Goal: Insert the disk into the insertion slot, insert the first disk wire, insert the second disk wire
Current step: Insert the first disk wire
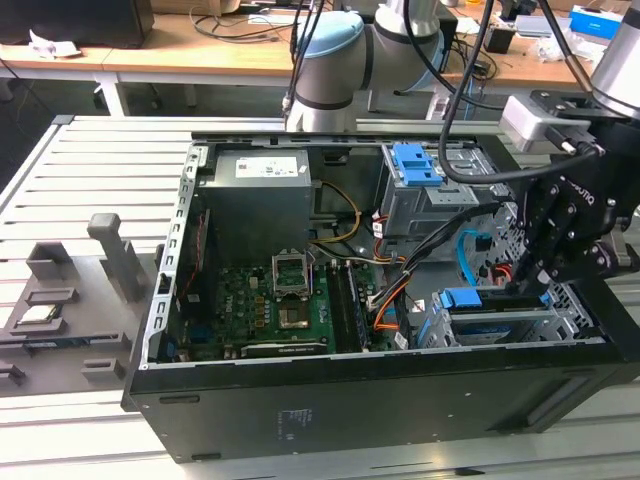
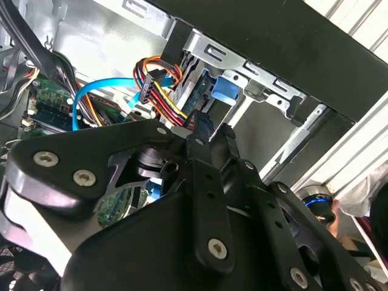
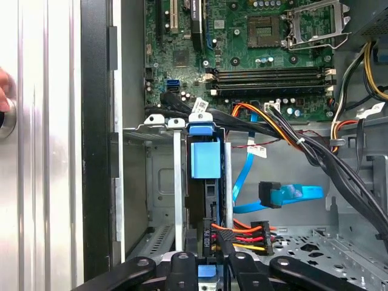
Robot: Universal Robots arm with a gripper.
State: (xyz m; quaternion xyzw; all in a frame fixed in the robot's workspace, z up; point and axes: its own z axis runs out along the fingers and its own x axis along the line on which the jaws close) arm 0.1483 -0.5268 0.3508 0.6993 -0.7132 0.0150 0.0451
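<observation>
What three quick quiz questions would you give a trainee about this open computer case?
1. True or false: the disk sits inside the insertion slot.
2. The dark plug of the second disk wire is: A in the disk, B apart from the disk, C in a motherboard socket.
3. Fill in: the gripper is nearest the plug of the ___ wire bundle.
Key: 1 true; 2 B; 3 orange-and-red.

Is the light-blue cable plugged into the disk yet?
Unplugged: in the first wrist view the light-blue cable and its dark plug hang apart from the disk.
</observation>
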